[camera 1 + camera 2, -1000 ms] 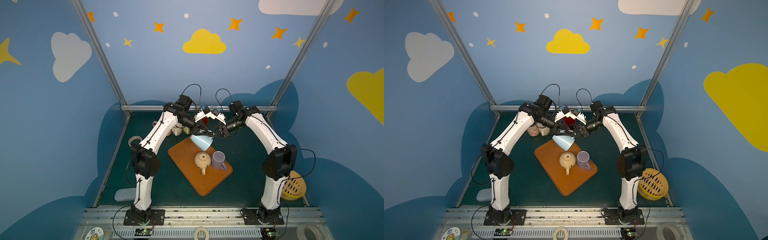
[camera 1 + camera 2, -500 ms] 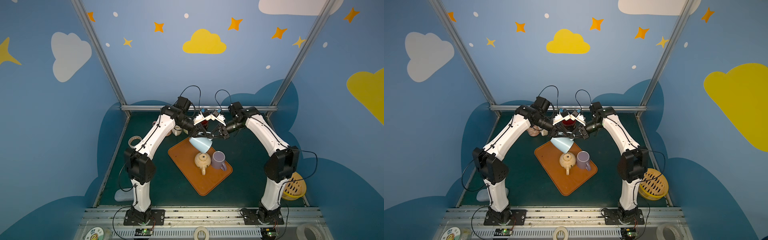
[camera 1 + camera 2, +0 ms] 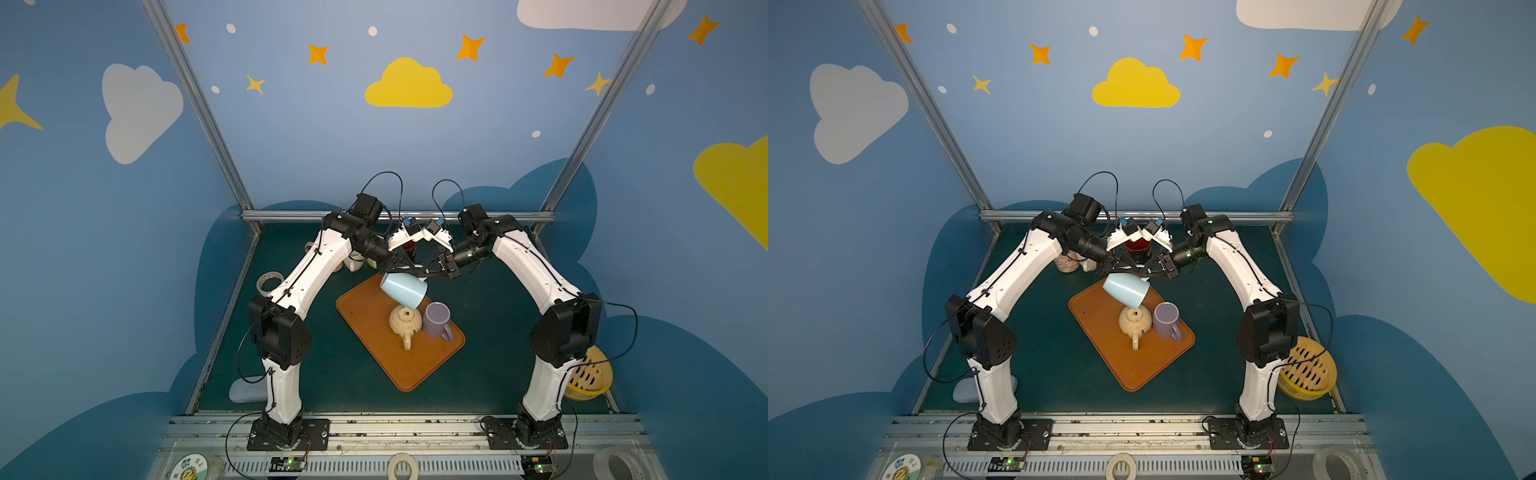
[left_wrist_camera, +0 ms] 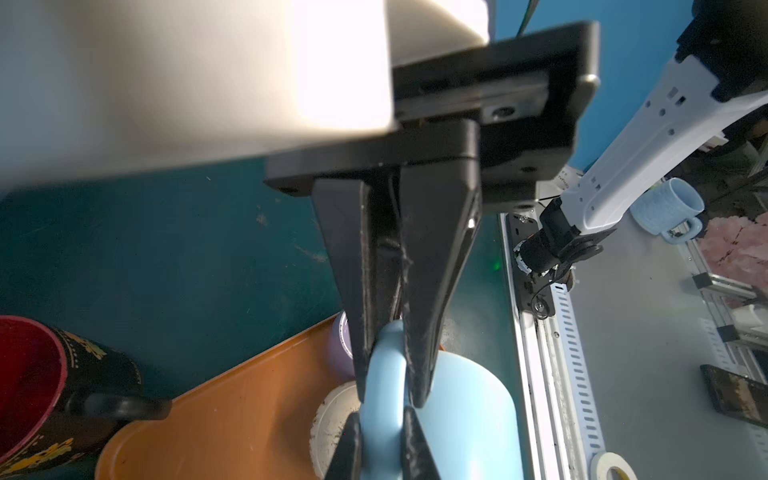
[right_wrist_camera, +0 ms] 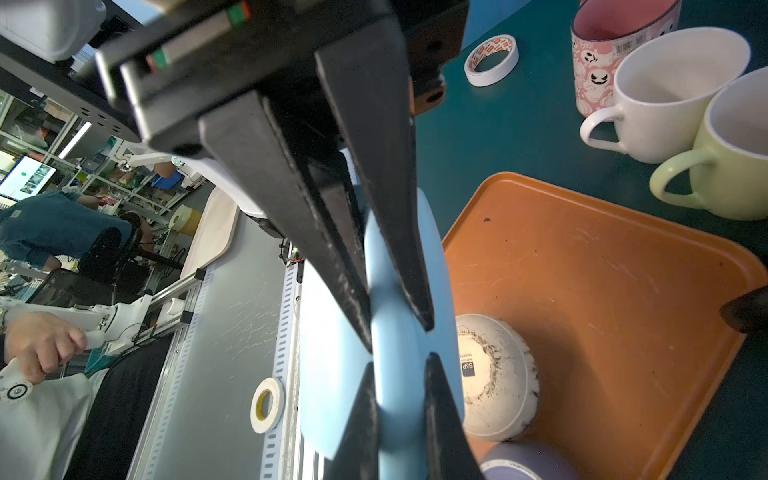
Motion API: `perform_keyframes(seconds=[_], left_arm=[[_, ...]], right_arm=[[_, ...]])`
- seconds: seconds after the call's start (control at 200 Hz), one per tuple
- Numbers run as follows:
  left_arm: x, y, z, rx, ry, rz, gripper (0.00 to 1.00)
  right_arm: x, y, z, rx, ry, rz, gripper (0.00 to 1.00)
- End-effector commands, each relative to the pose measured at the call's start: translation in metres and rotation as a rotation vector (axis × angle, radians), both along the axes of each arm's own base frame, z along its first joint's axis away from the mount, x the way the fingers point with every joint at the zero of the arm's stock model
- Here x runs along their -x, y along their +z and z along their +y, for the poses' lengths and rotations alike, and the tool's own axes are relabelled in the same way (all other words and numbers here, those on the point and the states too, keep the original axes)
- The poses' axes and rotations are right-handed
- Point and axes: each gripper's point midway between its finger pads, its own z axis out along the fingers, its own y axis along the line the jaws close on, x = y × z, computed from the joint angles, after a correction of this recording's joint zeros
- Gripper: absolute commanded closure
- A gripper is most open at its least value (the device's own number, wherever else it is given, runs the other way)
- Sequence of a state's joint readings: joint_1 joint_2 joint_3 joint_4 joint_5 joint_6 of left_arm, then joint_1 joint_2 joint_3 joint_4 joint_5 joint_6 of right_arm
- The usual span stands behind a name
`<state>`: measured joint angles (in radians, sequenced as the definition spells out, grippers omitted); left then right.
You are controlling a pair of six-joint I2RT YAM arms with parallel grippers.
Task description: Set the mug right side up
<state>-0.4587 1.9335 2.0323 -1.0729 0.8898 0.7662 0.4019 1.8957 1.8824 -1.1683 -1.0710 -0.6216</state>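
Hand-over stage. The light-blue mug [image 3: 404, 289] hung tilted at frame centre, above the upper corner of the orange tray [image 3: 365, 320]. The left gripper [image 4: 388, 386] and right gripper [image 5: 397, 336] both pinched its handle. The next move probably required one gripper to release so the other could turn the mouth upward.

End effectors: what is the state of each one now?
Left end effector: closed, holding the blue mug by its handle.
Right end effector: closed on the same handle.
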Motion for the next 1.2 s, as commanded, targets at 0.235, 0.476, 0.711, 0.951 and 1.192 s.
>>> perform_keyframes(seconds=[0.235,0.476,0.711,0.951,1.192], left_arm=[[0.020,-0.013,-0.005,-0.061,-0.031,0.054,0.96],[0.017,-0.006,-0.004,-0.049,-0.016,0.042,0.97],[0.015,-0.001,-0.001,-0.021,0.001,0.023,0.97],[0.009,0.007,0.002,-0.006,0.022,-0.003,0.97],[-0.006,0.010,0.012,-0.005,0.117,-0.073,0.97]], right_arm=[[0.007,0.049,0.008,-0.156,0.035,-0.129,1.00],[0.002,0.041,0.009,-0.145,0.013,-0.120,0.91],[0.003,0.036,0.011,-0.149,0.013,-0.108,0.75],[0.001,0.027,0.013,-0.123,0.001,-0.107,0.59],[-0.012,0.014,0.003,-0.078,-0.067,-0.094,0.52]])
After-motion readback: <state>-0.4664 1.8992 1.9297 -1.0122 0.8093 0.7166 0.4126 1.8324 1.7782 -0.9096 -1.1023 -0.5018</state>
